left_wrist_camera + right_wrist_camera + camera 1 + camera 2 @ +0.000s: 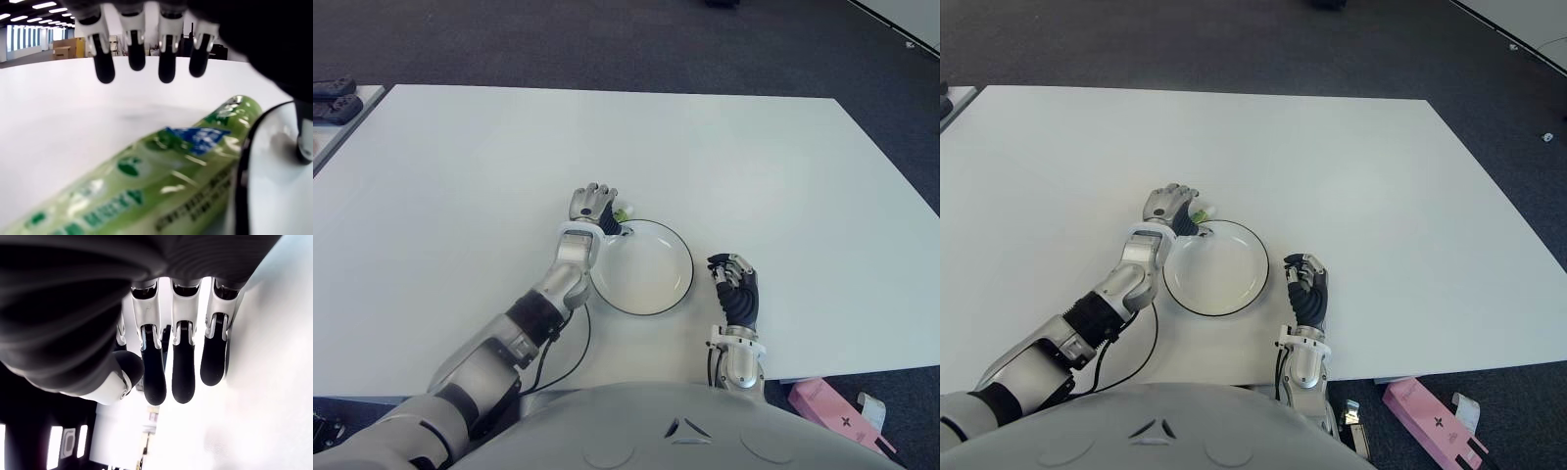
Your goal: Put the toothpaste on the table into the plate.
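A green toothpaste tube (171,181) lies flat on the white table (754,166), right against the outer left rim of the white plate (651,274) with a dark edge. My left hand (592,206) hovers over the tube; its four fingertips (136,61) hang spread above it without touching, and the thumb sits over the plate's rim. From the eye views only a small green bit of the tube (621,214) shows beside the hand. My right hand (734,284) shows to the right of the plate, fingers relaxed and holding nothing.
A pink box (832,406) lies on the floor past the table's near right corner. Dark objects (335,98) sit on a separate surface at the far left. A black cable (570,357) loops by my left forearm.
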Controlling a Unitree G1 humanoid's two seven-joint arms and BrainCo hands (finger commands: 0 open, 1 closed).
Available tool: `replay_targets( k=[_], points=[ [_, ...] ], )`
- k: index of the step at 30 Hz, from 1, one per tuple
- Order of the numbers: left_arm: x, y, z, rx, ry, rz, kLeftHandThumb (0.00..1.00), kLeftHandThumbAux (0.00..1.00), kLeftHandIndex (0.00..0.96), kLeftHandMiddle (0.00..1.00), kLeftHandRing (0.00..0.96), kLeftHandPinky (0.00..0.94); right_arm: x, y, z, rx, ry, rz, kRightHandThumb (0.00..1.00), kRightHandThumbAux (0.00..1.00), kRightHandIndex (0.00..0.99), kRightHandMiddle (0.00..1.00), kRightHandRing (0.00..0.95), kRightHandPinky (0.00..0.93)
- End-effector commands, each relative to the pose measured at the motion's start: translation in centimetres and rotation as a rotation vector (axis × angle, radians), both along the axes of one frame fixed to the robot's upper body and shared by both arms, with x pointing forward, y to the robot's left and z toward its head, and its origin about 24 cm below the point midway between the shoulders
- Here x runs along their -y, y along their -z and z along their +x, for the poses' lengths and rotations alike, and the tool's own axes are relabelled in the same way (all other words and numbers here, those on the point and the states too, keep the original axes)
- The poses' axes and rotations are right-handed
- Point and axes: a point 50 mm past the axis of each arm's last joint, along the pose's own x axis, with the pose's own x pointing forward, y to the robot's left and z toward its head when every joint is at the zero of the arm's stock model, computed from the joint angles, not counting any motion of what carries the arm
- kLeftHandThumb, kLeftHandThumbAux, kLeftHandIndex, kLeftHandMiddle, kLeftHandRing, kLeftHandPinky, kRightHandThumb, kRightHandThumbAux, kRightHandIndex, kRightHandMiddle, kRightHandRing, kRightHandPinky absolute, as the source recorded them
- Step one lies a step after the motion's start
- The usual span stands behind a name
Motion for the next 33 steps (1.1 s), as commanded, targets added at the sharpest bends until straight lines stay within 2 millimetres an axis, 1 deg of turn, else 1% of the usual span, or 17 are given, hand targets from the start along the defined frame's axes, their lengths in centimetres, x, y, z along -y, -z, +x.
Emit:
replay_targets(
  k=[1,5,9,14,19,23,27,33],
  points=[
    [-1.2,1.3,-0.9,-0.069,-0.028,0.017,0.035,0.594,0.21,0.175,0.113,0.209,-0.1,0.4,-0.1,-0.028,0.007,0.012,0.705,0.729,0.426,0.465,0.45,0.438],
    [-1.2,1.0,-1.0,-0.067,-0.023,0.004,0.04,0.605,0.233,0.184,0.125,0.218,-0.1,0.4,-0.1,-0.029,0.007,0.01,0.705,0.729,0.425,0.464,0.451,0.437],
    [-1.6,0.0,-1.2,-0.061,-0.011,-0.024,0.05,0.615,0.257,0.191,0.139,0.212,-0.1,0.4,-0.1,-0.03,0.009,0.004,0.704,0.73,0.425,0.463,0.454,0.442],
    [-2.2,-2.6,-1.3,-0.025,0.01,-0.068,0.036,0.624,0.274,0.205,0.167,0.217,-0.1,0.5,-0.1,-0.037,0.01,0.003,0.703,0.73,0.424,0.462,0.453,0.439],
    [-2.7,-4.8,-1.3,0.037,0.013,-0.111,0.006,0.624,0.256,0.209,0.174,0.19,-0.1,0.6,0.0,-0.034,0.007,0.001,0.703,0.73,0.424,0.464,0.453,0.442],
    [-3.0,-5.7,-1.5,0.077,0.006,-0.137,0.001,0.614,0.236,0.204,0.168,0.174,-0.1,0.6,0.0,-0.03,0.004,0.0,0.703,0.73,0.424,0.464,0.453,0.446],
    [-3.3,-6.9,-2.1,0.152,-0.007,-0.184,0.0,0.616,0.217,0.192,0.157,0.163,-0.1,0.6,0.0,-0.028,-0.002,-0.002,0.703,0.731,0.424,0.463,0.449,0.432],
    [-3.1,-7.7,-3.1,0.212,-0.008,-0.208,0.0,0.63,0.21,0.187,0.148,0.16,0.0,0.6,0.1,-0.033,-0.005,-0.004,0.702,0.731,0.424,0.461,0.447,0.429]
  ],
)
